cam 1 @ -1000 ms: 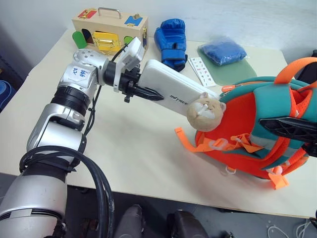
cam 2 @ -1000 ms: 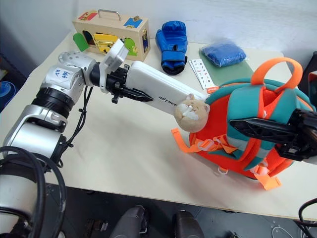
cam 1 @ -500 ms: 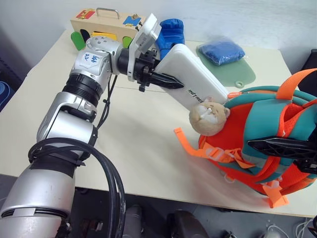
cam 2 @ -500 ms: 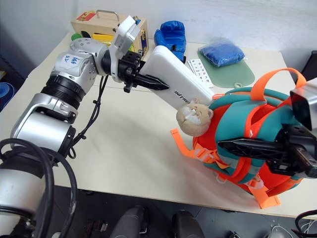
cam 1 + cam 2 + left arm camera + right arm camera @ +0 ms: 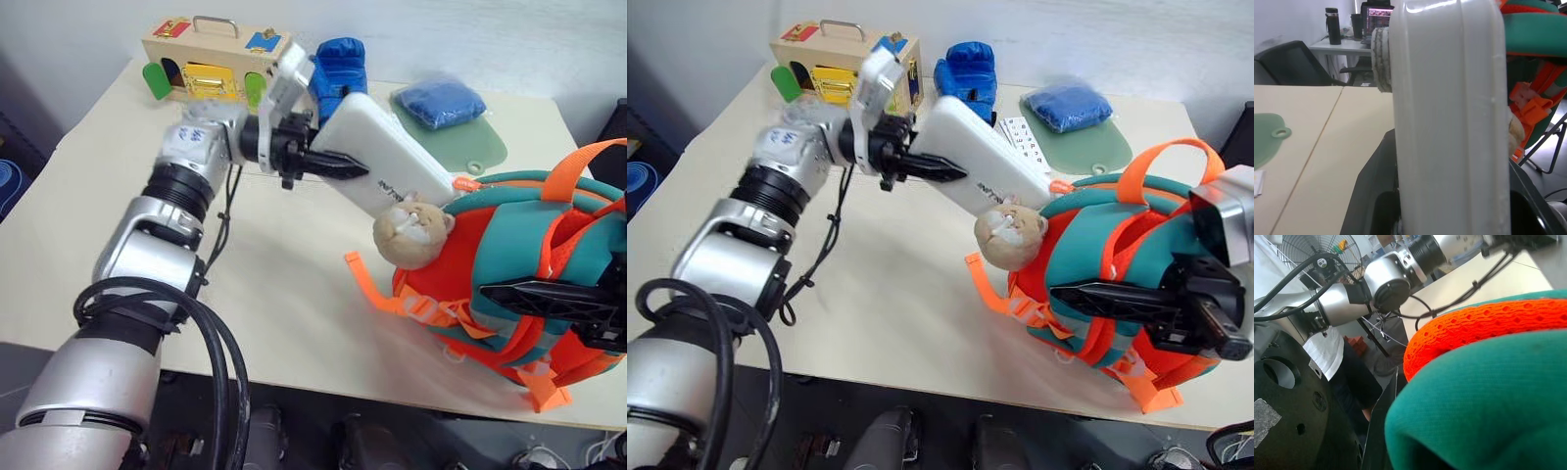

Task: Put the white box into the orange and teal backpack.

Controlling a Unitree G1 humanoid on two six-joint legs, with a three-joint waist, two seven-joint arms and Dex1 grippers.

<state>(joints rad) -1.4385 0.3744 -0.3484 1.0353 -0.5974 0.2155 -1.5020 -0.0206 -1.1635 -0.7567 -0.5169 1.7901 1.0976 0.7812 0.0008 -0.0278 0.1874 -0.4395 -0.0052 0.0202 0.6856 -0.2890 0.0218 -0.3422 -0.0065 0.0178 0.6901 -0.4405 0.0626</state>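
Compared with one second earlier, we see the left gripper (image 5: pixel 338 164) and the white box (image 5: pixel 387 168) it carries shifted toward the right of the frame, closer to the orange and teal backpack (image 5: pixel 509 274), with the box's far end now reaching the backpack's upper teal rim rather than stopping short of it. We also note that the backpack has sunk a little lower, and the right gripper (image 5: pixel 1087 294) sits lower on it than before.

We find the white box held in the air above the surface (image 5: pixel 284 284), in the upper middle of the head views, clamped at its near end between the left gripper's two black fingers. Its long axis runs from upper left to lower right, sloping down toward the backpack. The lettered end points at the bag, just above the tan plush animal (image 5: pixel 411 230) that hangs on the bag's left side. In the left wrist view the box (image 5: pixel 1449 122) runs straight away from the camera, with the bag's orange and teal fabric beyond it.

We see the right gripper at the right edge, closed narrowly on the backpack's teal strap (image 5: pixel 1488 396).

Behind, along the surface's far edge, lie a wooden toy box (image 5: pixel 216 59), a blue boxing glove (image 5: pixel 338 64) and a blue pouch (image 5: pixel 441 100) on a green mat (image 5: pixel 485 147).
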